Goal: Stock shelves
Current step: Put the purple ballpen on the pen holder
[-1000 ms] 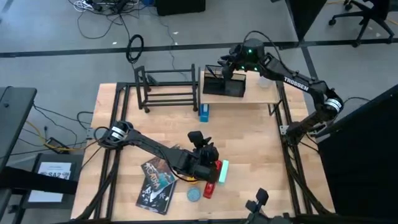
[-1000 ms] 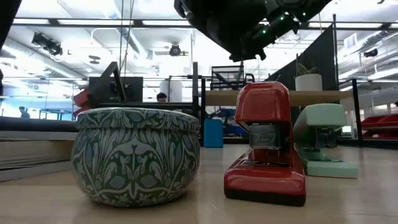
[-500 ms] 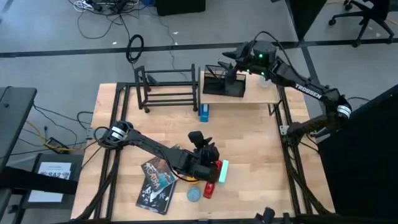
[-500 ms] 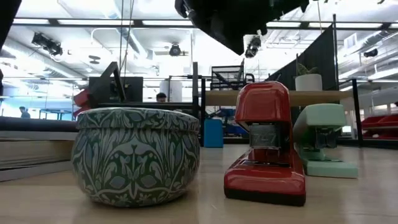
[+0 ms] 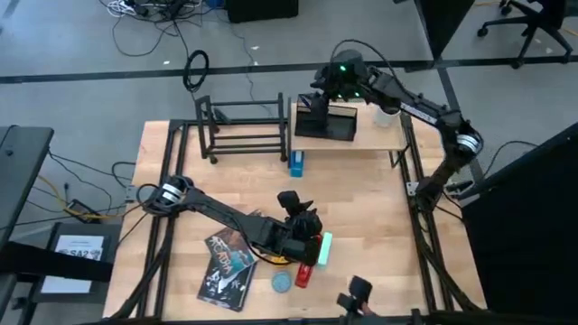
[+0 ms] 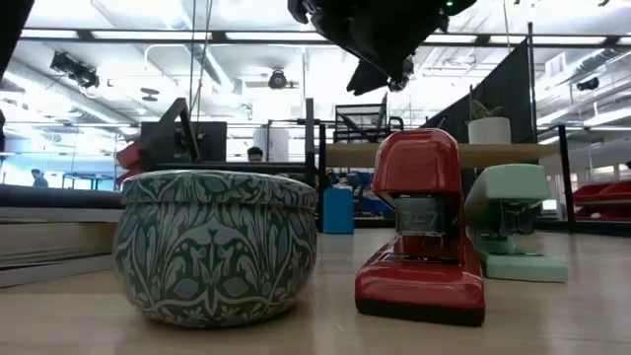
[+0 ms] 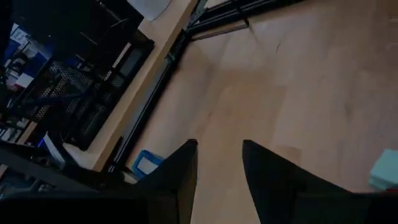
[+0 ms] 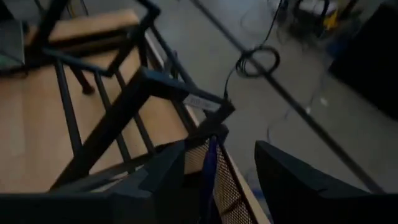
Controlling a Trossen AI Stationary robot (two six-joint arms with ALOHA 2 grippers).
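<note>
Now, step: mesh organizer point(image 5: 327, 121) on wooden shelf point(image 5: 384, 138) is approached by spread right gripper point(image 8: 214, 171).
Next: careful lowering is needed.
Left gripper point(image 7: 217, 163): spread, empty.

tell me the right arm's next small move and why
Probably lower a little: the right gripper hovers with open jaws straddling the rim of the mesh organizer on the wooden shelf, a blue pen between them, nothing gripped. The left gripper waits open over the table.

Two shelves, wooden plank shelf point(image 5: 379, 135) and black rack point(image 5: 242, 129), two staplers, red point(image 6: 424, 227) and green point(image 6: 513, 222), one tin point(image 6: 217, 245), a stack of books, one mesh box point(image 5: 325, 122), one blue box point(image 5: 296, 162)
</note>
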